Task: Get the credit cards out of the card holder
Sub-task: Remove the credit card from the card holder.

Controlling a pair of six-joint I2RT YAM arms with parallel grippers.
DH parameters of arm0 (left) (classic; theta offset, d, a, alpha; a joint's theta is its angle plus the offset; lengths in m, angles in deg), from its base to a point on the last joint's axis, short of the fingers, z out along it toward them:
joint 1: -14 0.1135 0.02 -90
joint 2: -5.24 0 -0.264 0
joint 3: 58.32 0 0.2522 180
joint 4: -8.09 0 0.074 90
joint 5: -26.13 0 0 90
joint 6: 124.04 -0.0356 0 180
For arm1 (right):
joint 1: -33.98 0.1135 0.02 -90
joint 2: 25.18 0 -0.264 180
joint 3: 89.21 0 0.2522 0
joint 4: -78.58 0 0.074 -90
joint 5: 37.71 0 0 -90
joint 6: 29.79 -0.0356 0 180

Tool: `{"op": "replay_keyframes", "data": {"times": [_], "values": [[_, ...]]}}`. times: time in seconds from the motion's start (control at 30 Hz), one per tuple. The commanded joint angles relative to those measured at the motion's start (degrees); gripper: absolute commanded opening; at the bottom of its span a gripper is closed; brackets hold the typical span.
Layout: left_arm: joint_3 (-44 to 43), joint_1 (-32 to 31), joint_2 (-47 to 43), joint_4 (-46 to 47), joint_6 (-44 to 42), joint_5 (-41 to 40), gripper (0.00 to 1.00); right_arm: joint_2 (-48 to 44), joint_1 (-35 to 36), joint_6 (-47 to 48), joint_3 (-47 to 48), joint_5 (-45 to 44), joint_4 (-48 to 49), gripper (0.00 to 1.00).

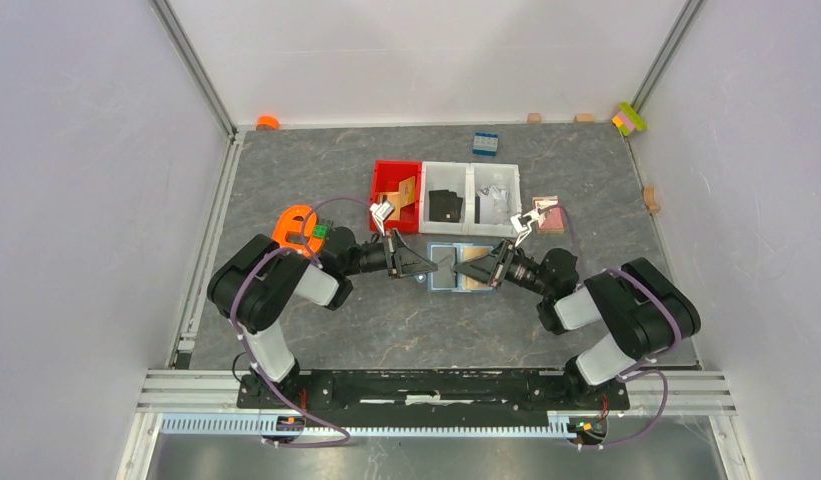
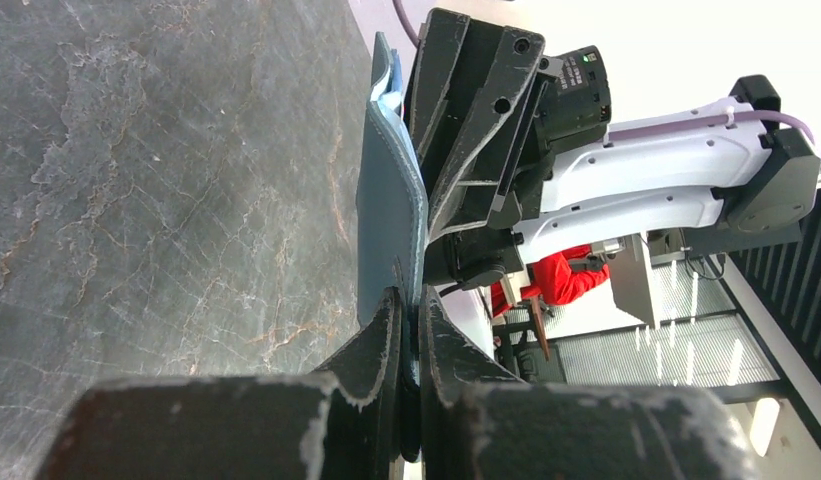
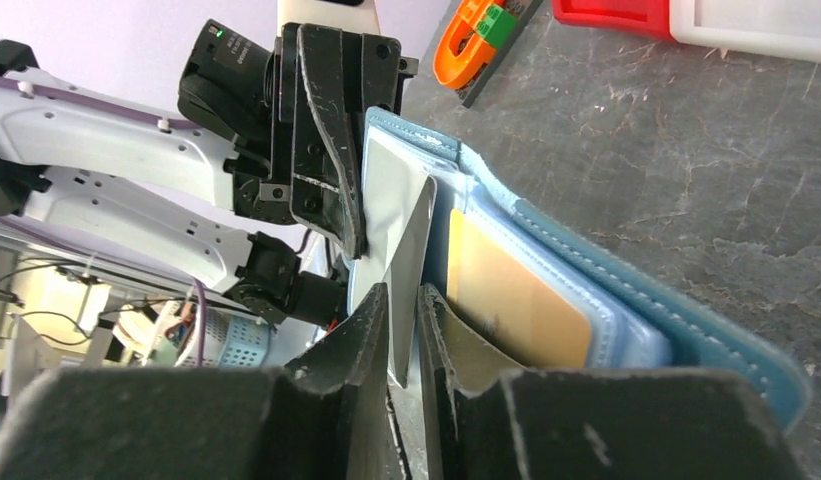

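The steel-blue card holder (image 1: 443, 278) is held open above the table between both grippers. My left gripper (image 2: 408, 305) is shut on the edge of one wallet flap (image 2: 388, 200), which stands up on edge. In the top view it sits at the holder's left side (image 1: 432, 264). My right gripper (image 3: 401, 300) is slightly open around a silvery-grey credit card (image 3: 404, 235) that sticks partly out of the holder (image 3: 686, 335). A tan-gold card (image 3: 511, 290) sits in a pale blue pocket beside it. In the top view the right gripper (image 1: 460, 268) is over the holder's middle.
A red bin (image 1: 382, 187) and two white bins (image 1: 471, 170) with parts stand just behind the holder. A dark-blue studded brick (image 1: 485, 143) lies further back. An orange tool (image 1: 298, 225) lies behind the left arm, and a pinkish block (image 1: 548, 213) right of the bins.
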Motion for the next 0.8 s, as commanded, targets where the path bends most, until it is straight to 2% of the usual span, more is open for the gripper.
{"op": "replay_keyframes", "data": {"times": [0.0, 0.37, 0.5, 0.6, 0.67, 0.77], "values": [[-1.5, -0.7, -0.3, 4.2, 1.1, 2.6, 0.02, 3.4, -0.2, -8.1, -0.9, 2.3, 18.3, 0.22], [-2.0, -1.2, -0.1, 4.4, 1.2, 3.2, 0.02, 3.2, 0.2, -8.0, -0.5, 2.9, 19.0, 0.12], [-2.1, -1.2, 0.2, 4.3, 1.4, 3.3, 0.02, 3.3, 1.3, -8.8, 0.1, 3.6, 21.1, 0.19], [-2.3, -1.2, 0.5, 4.2, 1.4, 3.4, 0.02, 3.2, 2.1, -8.4, 0.5, 3.9, 20.9, 0.18], [-2.3, -1.2, 0.7, 4.2, 1.4, 3.5, 0.02, 3.2, 2.2, -8.4, 0.6, 3.8, 20.7, 0.15], [-2.2, -1.1, 0.3, 4.2, 1.3, 3.3, 0.02, 2.9, 2.2, -8.2, 0.4, 3.7, 20.6, 0.04]]}}
